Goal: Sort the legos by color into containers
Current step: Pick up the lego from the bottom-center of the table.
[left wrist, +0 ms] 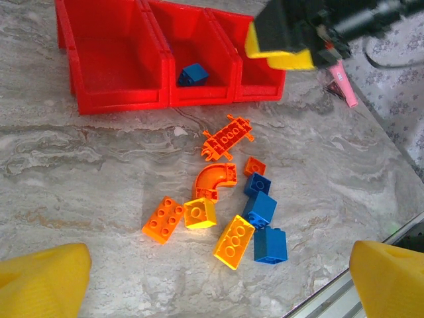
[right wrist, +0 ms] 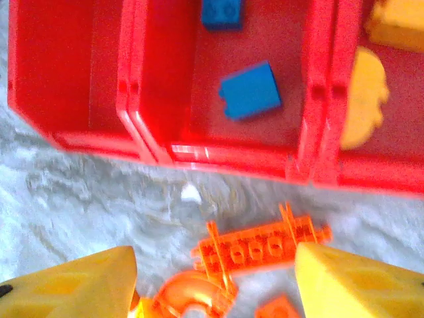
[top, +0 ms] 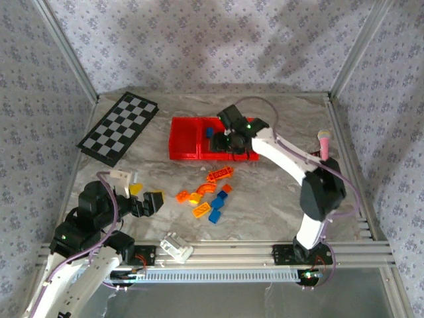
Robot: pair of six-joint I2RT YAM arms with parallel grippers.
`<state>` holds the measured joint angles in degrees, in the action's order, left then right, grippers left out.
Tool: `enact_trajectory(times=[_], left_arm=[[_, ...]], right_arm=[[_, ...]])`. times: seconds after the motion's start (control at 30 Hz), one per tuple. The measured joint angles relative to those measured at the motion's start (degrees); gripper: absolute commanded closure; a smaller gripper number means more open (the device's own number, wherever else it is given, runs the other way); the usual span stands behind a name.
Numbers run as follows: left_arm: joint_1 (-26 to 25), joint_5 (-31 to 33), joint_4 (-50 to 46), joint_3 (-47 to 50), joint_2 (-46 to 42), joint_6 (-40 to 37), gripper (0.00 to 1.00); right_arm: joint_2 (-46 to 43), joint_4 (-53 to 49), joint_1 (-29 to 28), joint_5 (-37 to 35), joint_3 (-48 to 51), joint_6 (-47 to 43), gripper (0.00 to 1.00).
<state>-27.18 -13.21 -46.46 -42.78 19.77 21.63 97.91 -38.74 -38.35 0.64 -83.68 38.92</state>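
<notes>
The containers [top: 187,139] are red joined bins at the table's far middle. My right gripper [top: 233,140] hovers over their near edge, open, with nothing between its yellow fingers [right wrist: 358,281]. Below it, two blue legos [right wrist: 250,91] lie in the middle compartment and yellow pieces [right wrist: 364,99] in the right one; the left compartment [left wrist: 112,56] looks empty. Loose legos [top: 209,195] lie in the middle of the table: a long orange brick [left wrist: 227,136], a curved orange one [left wrist: 213,181], an orange brick [left wrist: 163,219], yellow ones [left wrist: 233,241] and blue ones [left wrist: 260,211]. My left gripper [top: 142,199] stands open left of them.
A black-and-white checkerboard [top: 119,127] lies at the far left. A white block [top: 176,246] sits by the near rail. A pink-tipped object [top: 324,142] lies at the right edge, beside the right arm. Metal rails border the table's near and right sides.
</notes>
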Motion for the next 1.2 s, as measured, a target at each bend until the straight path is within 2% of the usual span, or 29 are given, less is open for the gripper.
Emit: enact_trajectory(times=[0.03,0.07,0.1,0.2,0.37,0.63,0.83,0.97,1.2], left_arm=[[0.00,0.00,0.00,0.00,0.02,0.00,0.00],[0.00,0.00,0.00,0.00,0.02,0.00,0.00],[0.00,0.00,0.00,0.00,0.02,0.02,0.00],[0.04,0.00,0.02,0.00,0.02,0.00,0.00],[0.04,-0.02,0.00,0.00,-0.02,0.00,0.00],[0.04,-0.04,0.04,0.11,-0.42,0.00,0.00],[0.04,-0.04,0.13,0.26,-0.72,-0.02,0.00],[0.04,-0.09,0.15,0.33,-0.70,-0.02,0.00],[0.04,-0.44,0.17,0.39,-0.70,0.00,0.00]], right_arm=[[-2.19,0.74,-1.11,-1.29,2.62,2.10,0.26],[-4.48,1.46,-2.60,-2.75,5.46,4.52,0.15],[-6.54,2.01,-4.44,-4.20,8.20,7.13,0.08],[-9.57,2.40,-10.12,-7.58,13.33,14.10,0.05],[-9.68,-0.44,-18.75,-11.76,14.60,23.76,0.07],[-9.46,-3.56,-30.64,-19.45,19.02,42.62,0.16],[-2.73,-4.42,-34.10,-21.27,18.36,51.43,0.16],[1.64,-4.68,-35.54,-21.44,17.16,54.75,0.21],[3.17,-6.45,-36.37,-21.46,14.62,58.71,0.27]])
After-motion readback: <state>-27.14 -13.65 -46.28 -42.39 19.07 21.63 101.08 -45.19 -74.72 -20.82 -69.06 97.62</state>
